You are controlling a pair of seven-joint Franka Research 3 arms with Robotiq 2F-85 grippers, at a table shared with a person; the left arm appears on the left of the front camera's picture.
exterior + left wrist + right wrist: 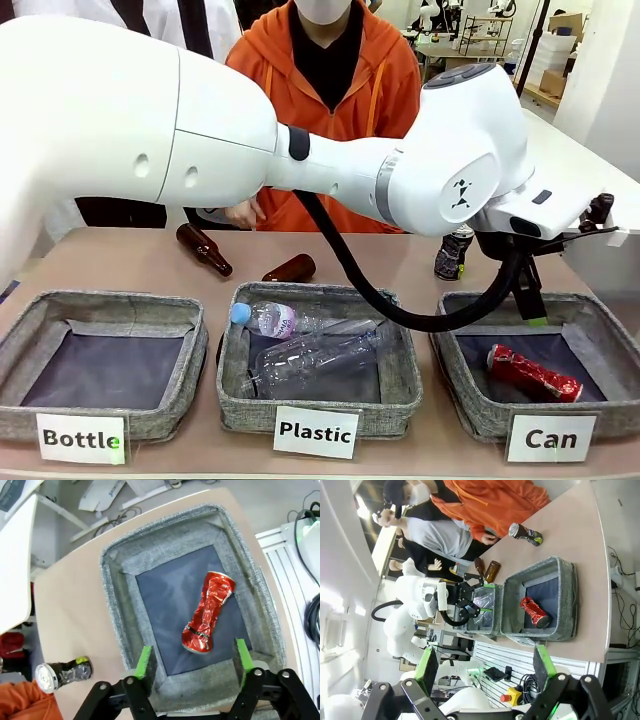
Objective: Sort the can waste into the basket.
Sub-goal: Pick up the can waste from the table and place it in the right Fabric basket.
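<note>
The crushed red can [533, 373] lies on the dark lining of the grey basket [455, 345] labelled "Can". My left gripper [527, 300] hangs well above the inside of the basket, reaching in from across the table. Seen from the left wrist, its green pads stand wide apart on either side of the red can [207, 612], which rests free inside the basket [112, 580]; the left gripper [194, 660] is open. The black can [453, 252] stands on the table behind the basket. My right gripper [485, 665] is open, high and off to the side of the table.
A middle bin labelled "Plastic" [232, 385] holds clear bottles [300, 350]. The "Bottle" bin [30, 335] is on the left. Two brown glass bottles [205, 250] [290, 268] lie behind the bins. A person in orange [330, 90] stands at the far edge.
</note>
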